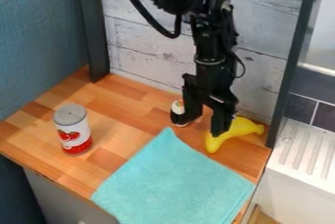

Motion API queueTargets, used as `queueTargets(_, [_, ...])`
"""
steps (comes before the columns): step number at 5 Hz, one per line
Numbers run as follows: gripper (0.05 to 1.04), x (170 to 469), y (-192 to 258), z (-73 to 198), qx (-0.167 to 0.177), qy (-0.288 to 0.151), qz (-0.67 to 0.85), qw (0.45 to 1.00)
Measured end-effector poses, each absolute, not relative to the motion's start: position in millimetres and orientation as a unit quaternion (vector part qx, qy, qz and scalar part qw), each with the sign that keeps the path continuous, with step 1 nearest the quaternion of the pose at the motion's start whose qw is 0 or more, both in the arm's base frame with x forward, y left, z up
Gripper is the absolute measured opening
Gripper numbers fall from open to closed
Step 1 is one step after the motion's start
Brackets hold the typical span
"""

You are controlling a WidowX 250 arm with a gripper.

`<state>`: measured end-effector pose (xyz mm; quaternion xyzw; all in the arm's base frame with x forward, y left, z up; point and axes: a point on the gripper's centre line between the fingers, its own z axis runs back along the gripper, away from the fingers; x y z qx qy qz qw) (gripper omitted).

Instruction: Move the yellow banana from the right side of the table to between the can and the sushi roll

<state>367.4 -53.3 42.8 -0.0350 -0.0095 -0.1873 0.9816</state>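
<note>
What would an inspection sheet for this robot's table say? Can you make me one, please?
Surface: wooden counter, with a turquoise cloth lying across its front edge.
Things by the gripper: yellow curved object at one jaw and small white-and-black object at the other; can't tell if either is touched.
Clutter: red-and-white can with a grey top, upright, left side of the picture.
Gripper: pointing down, jaws apart, nothing seen held.
Cables: black cable hanging in a loop beside the arm.
Surroundings: blue-grey panel, whitish plank wall, white ribbed ledge.
</note>
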Motion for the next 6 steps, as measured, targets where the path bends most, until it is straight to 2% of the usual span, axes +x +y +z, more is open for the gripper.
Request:
queueTargets(3, [1.0,370.6,-65.5,40.5,-0.072,-0.01,-0.204,0.976])
queueTargets(5, [0.961,380.7,-69.6,20.0,-0.083,0.02,-0.202,0.976])
queueTargets(6, [0.686,385.2,-70.4,17.6,-0.084,0.026,-0.191,0.978])
